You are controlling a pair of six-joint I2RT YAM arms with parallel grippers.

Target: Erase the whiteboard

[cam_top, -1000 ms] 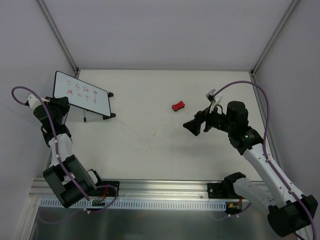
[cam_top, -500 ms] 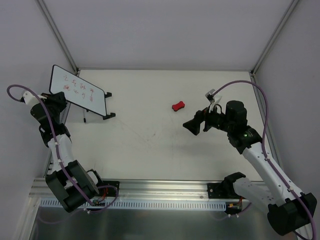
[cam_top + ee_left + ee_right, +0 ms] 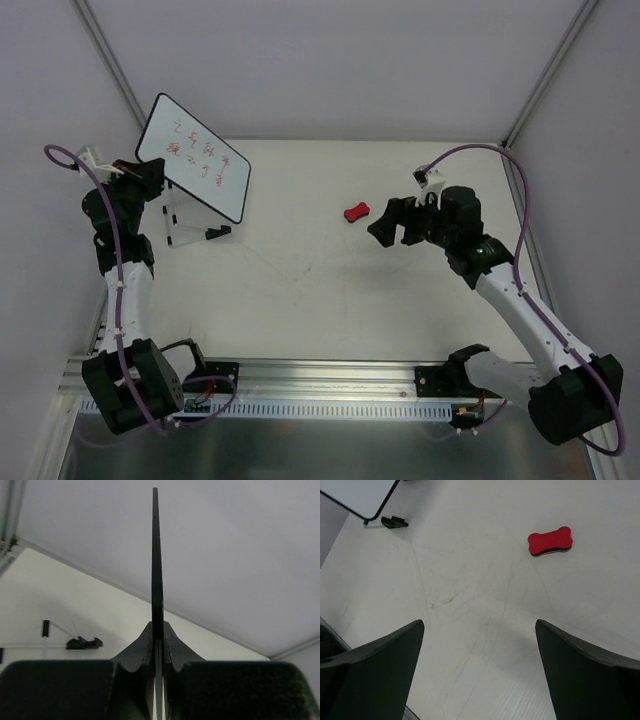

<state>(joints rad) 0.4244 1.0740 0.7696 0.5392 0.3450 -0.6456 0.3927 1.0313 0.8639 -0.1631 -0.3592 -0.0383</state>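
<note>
Gripping the near edge of the whiteboard, the left claw is closed on the thin black frame, as is confirmed in the left wrist view, where the board is seen edge-on between the 2 fingers. The board is held tilted above the far-left part of the worktop, with 2 rows of red marks on its face. Compared with 1 second ago, it has been lifted higher and carried toward the centre. A black foot is seen on the worktop beneath it; whether it is joined to the board cannot be told. The right claw is spread wide and grips nothing; it has been brought nearer to the red bone-shaped eraser, which has not been moved and lies flat on the worktop right of centre. In the right wrist view the eraser lies beyond the parted fingers, apart from them.
</note>
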